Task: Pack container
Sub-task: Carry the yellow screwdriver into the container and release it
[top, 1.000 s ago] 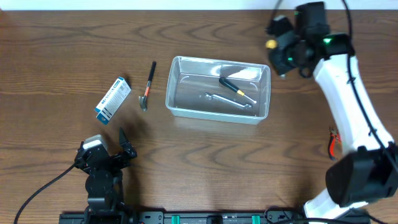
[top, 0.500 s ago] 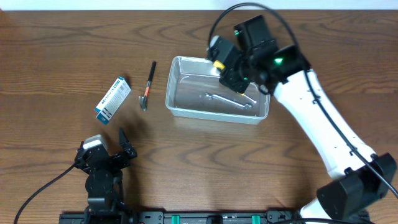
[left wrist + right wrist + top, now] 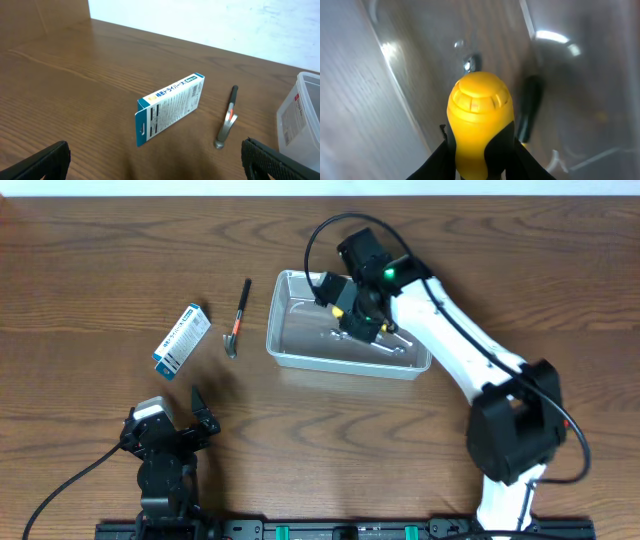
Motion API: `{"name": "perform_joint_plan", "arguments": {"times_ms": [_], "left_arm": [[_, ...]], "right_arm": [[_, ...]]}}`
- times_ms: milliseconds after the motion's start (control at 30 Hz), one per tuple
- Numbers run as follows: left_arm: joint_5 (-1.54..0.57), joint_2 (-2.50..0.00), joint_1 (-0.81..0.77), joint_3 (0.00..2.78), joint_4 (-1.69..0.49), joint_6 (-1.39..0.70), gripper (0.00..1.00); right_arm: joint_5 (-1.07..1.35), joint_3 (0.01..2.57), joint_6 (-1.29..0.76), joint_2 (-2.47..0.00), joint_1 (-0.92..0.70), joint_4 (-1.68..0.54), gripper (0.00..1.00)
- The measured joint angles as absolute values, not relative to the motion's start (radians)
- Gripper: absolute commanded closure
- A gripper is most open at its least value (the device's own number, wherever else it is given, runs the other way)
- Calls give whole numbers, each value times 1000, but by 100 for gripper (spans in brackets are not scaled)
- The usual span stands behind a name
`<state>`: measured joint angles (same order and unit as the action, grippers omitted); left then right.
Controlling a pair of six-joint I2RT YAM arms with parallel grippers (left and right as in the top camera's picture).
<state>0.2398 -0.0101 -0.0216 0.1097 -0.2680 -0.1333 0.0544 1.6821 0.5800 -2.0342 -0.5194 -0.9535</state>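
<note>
Right end effector (image 3: 352, 308) pinched the yellow tool (image 3: 480, 115) over the container (image 3: 275, 320); releasing too high could bounce it off the wrench (image 3: 390, 347) inside.

R wrist cam: interior of clear silvery rectangular plastic container (image 3: 395, 75) blurred; dark tool (image 3: 529, 112) inside not identifiable. The yellow rounded tool handle (image 3: 480, 115), clamped in right gripper (image 3: 481, 167), hides its own shaft; fingers (image 3: 436, 160) cut off at btm edge. L wrist cam: container cut off at right edge.
</note>
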Motion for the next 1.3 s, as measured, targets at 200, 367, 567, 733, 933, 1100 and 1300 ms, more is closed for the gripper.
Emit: {"name": "perform_joint_plan", "arguments": {"times_ms": [200,367,567,733,933,1100,1300], "left_arm": [[240,-10,-22,110,-268,-133,2],[240,-10,-22,110,-268,-133,2],[240,-10,-22,110,-268,-133,2],[239,-10,-22,110,-268,-133,2],[240,-10,-22,110,-268,-133,2],[240,-10,-22,110,-268,-133,2],[240,-10,-22,110,-268,-133,2]], "right_arm": [[52,1682,581,-2117,-519,-968,91],[52,1682,581,-2153,-519,-975,87],[52,1682,586,-2153,-519,-982,61],[51,1683,587,-2153,-519,-990,52],[52,1685,584,-2153,-519,-991,55],[51,1729,548,-2150,-519,-1055,54],[-70,1911,360,-2072,-514,-1150,39]]}}
